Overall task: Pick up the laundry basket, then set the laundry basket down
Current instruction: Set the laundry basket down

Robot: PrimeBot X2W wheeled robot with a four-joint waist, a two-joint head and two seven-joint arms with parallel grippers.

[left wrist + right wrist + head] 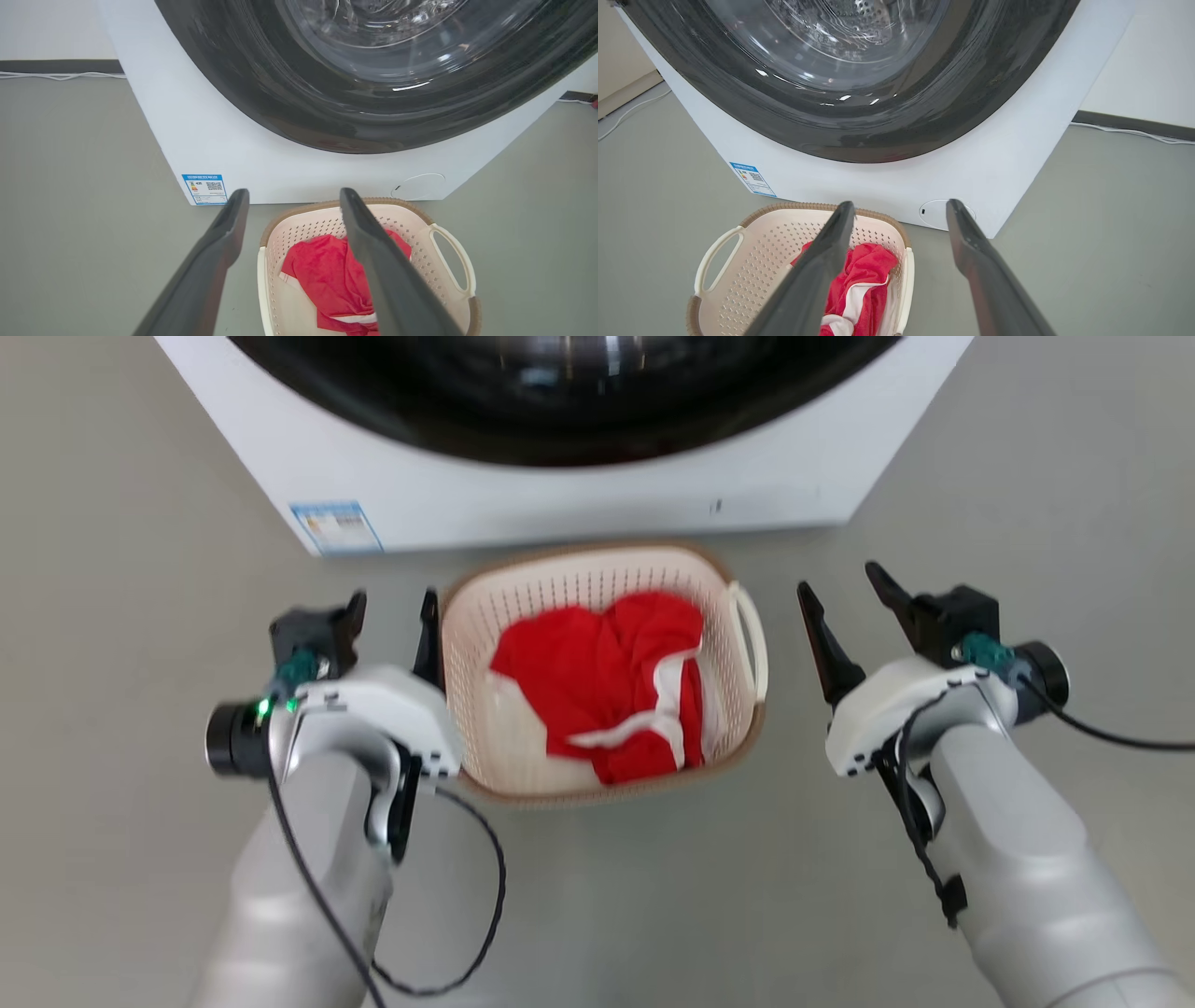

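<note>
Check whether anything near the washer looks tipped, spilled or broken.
Nothing stands out. The cream perforated plastic basket with a brown rim sits upright on the grey floor before the white washing machine, its crumpled red-and-white cloth wholly inside.

Left end effector (294, 192) spread wide near laundry basket (423, 247) holding red cloth (322, 275); washing machine (210, 130) just behind.

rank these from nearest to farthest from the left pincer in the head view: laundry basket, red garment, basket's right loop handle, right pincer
1. laundry basket: its left wall sits next to the left pincer.
2. red garment: inside the basket, middle.
3. right loop handle: on the basket's far side.
4. right pincer: beyond the basket, at right.
</note>
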